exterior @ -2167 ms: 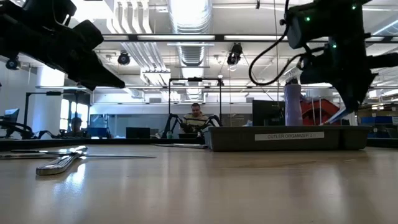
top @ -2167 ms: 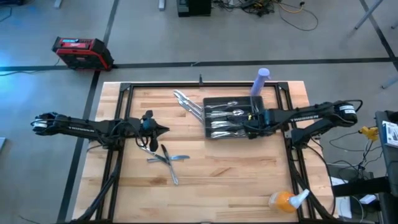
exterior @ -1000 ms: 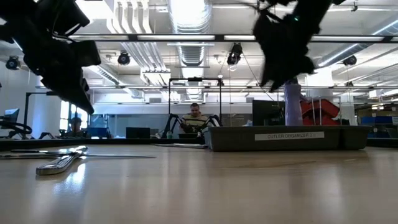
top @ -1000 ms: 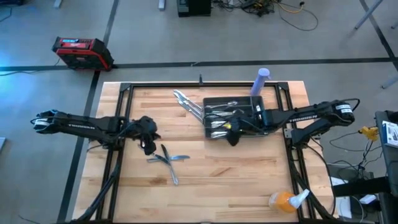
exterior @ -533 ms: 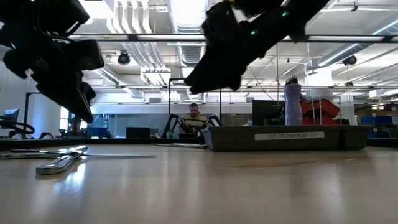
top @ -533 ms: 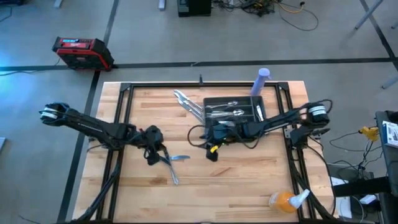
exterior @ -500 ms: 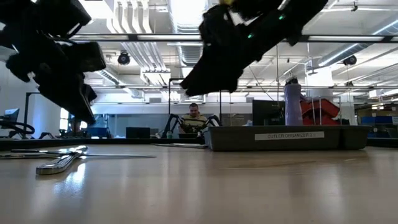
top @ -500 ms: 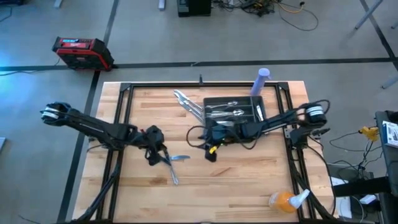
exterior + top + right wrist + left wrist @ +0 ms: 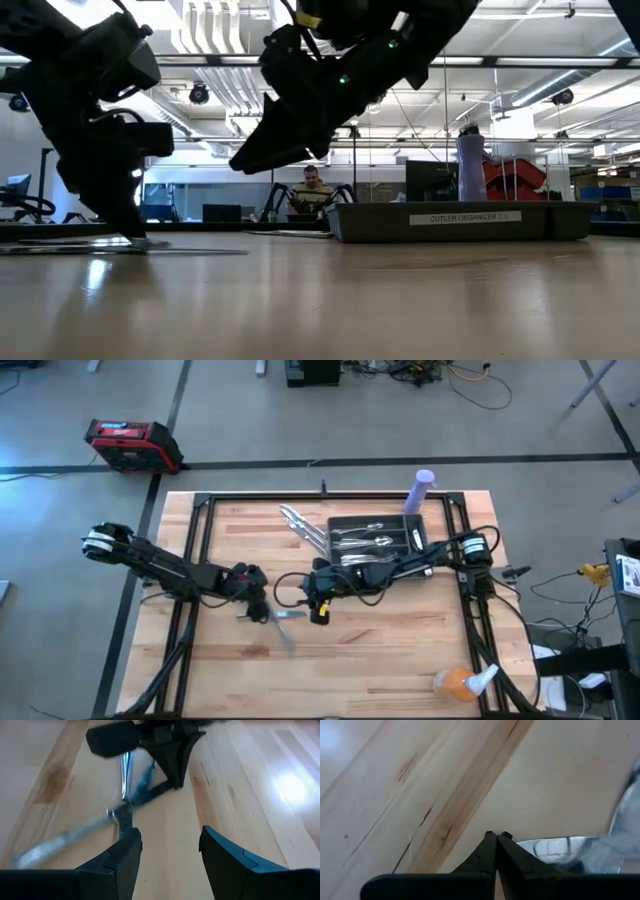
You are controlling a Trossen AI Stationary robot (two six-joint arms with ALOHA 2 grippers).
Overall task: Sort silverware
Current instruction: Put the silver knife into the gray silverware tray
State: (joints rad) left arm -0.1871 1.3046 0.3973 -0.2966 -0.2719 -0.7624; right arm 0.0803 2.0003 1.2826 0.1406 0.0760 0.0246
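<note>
Loose silverware lies on the wooden table left of centre, and its pieces show blurred. My left gripper is shut, fingers pointing down among these pieces. My right gripper hangs open just right of them, above the table, facing the left gripper. More silverware lies in the dark tray. A few pieces rest on the table at the tray's far left corner. My left gripper stands with its shut fingertips at table level, coming from above. A silver piece lies right beside the tips. I cannot tell whether the tips touch it or only the wood.
A purple cylinder stands behind the tray. An orange bottle lies at the near right corner. Black frame rails run along the table's sides. A person sits in the room beyond. Bare wood lies toward the near edge.
My right gripper has left the tray and swung toward the table's left, over to the loose silverware. My left gripper has gone right and down, tipping its fingers onto the table among the pieces. The loose pieces have shifted; the one nearest the near edge has slid.
</note>
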